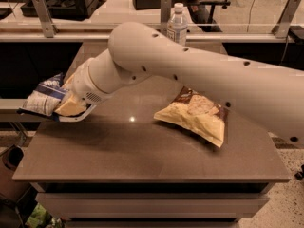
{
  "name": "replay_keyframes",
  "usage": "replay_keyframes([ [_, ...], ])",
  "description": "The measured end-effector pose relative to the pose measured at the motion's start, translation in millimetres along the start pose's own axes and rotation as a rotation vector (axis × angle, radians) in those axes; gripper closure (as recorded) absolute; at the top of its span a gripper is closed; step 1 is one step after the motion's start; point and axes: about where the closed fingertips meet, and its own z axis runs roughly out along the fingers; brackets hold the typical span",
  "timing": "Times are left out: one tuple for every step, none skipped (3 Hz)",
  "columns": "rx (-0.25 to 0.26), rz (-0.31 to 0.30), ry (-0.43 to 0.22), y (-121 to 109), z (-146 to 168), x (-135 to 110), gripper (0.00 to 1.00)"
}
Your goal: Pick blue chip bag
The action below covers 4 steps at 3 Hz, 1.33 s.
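The blue chip bag [43,97], crinkled blue with white patches, is at the left edge of the brown table [142,151], hanging partly past it. My gripper [70,109] is at the end of the big white arm that crosses the view from the right. It is shut on the bag's right end, with a tan finger pad [71,106] pressed on it, and holds the bag a little above the table top. The arm hides part of the table's back.
A larger yellow and brown chip bag [197,115] lies on the table right of centre, below the arm. A water bottle [176,25] stands at the table's back edge. Metal railings and desks are behind. The floor shows left of the table.
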Motion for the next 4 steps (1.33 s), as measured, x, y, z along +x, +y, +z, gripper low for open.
replay_keyframes([
  [0.041, -0.042, -0.048, -20, -29, -9, 1.0],
  [0.094, -0.074, -0.093, -38, -64, -18, 1.0],
  [0.154, -0.103, -0.143, -60, -105, -28, 1.0],
  [0.156, -0.104, -0.144, -60, -106, -29, 1.0],
])
